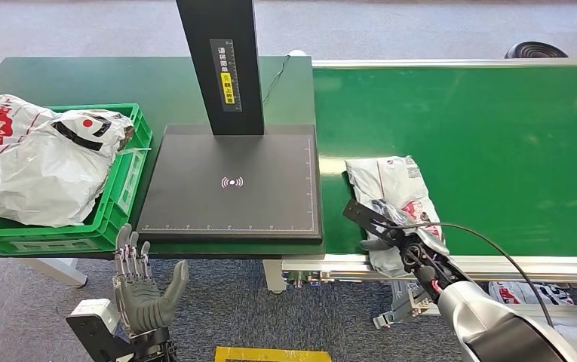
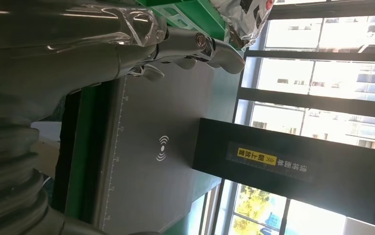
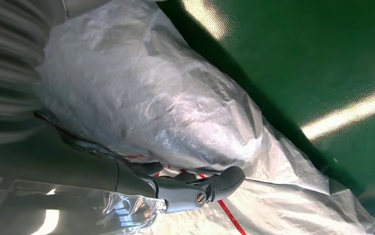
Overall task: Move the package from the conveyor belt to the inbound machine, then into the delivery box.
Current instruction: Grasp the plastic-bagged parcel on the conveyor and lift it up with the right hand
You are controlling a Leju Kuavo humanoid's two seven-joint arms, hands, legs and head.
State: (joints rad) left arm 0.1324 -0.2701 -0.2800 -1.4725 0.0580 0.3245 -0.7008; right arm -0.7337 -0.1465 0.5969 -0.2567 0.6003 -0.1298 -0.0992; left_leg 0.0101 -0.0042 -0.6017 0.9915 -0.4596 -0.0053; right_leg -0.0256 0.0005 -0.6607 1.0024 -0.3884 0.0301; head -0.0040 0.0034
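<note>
green conveyor belt carries package under right hand.

A parcel-sorting workshop: a wide green conveyor belt, a flat black scanning machine with a post, and a green plastic crate of bagged parcels.

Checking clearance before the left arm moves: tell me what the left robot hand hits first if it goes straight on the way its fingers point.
Likely the front edge of the green crate. The left robot hand is open, fingers pointing at it, black scanner plate beside; depth is unclear.
</note>
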